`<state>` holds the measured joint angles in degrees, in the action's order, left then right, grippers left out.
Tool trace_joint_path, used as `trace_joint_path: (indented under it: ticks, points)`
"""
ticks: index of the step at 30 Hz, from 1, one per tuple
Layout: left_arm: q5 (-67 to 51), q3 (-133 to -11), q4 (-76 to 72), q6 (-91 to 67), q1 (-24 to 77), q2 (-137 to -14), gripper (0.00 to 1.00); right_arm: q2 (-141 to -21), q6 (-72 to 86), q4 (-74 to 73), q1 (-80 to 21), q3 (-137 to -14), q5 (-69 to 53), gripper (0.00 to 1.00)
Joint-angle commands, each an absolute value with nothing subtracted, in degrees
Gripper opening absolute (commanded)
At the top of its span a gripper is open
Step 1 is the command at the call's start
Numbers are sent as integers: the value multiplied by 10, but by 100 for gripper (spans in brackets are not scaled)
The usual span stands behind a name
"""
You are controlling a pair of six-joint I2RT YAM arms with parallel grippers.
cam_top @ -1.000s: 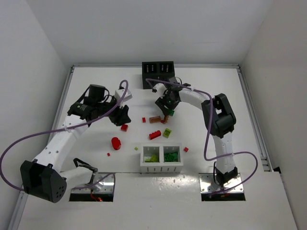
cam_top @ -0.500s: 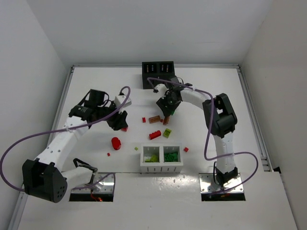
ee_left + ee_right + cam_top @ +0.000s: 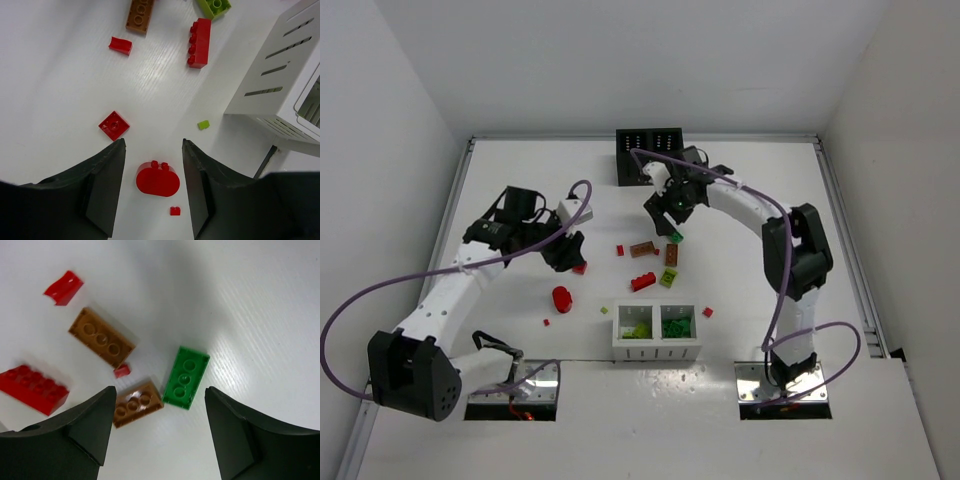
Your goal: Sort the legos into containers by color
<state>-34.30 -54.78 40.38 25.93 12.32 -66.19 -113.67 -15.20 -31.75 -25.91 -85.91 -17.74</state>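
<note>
Both pincers released and carrying nothing; loose legos [image 3: 643, 282] lie scattered on the table [image 3: 620, 215]

Left gripper [image 3: 152, 145]: jaws spread, hovering, with a red rounded piece [image 3: 158, 180] on the table framed between the fingers and a red square plate [image 3: 114, 125] just beyond one fingertip. Right gripper [image 3: 160, 390]: jaws spread above a dark green brick [image 3: 186, 377], which lies just beside one orange-brown brick [image 3: 137, 403]; a second orange-brown brick [image 3: 101, 337] and a long red brick [image 3: 32, 385] lie near. White container [image 3: 656, 335] at the near side: lime green pieces in its left compartment, dark green in its right. Black container [image 3: 649, 155] at the far edge, near the right gripper; contents not discernible
</note>
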Motion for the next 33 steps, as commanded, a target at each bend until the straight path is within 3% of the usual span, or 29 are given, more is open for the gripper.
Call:
trace_joint_path:
  ticks: [1, 12, 15, 19, 23, 26, 33]
  points:
    - [-356, -552, 396, 270, 116, -664, 55, -1191, -144, -327, -259, -903, -151, 72]
    - [-335, -541, 396, 270, 116, -664, 56, -1241, -150, -322, -254, -914, -105, 72]
    - [-330, -530, 396, 278, 116, -664, 56, -1252, -150, -322, -254, -909, -98, 64]
    - [-330, -517, 411, 320, 116, -664, 56, -1252, -150, -322, -254, -897, -92, 38]
    - [-330, -489, 429, 367, 116, -664, 56, -1224, -156, -316, -254, -885, -98, 18]
    - [-330, -468, 436, 397, 116, -664, 56, -1174, -156, -333, -254, -880, -124, 9]
    - [-319, -432, 441, 435, 149, -695, 57, -977, -213, -415, -249, -805, -263, 4]
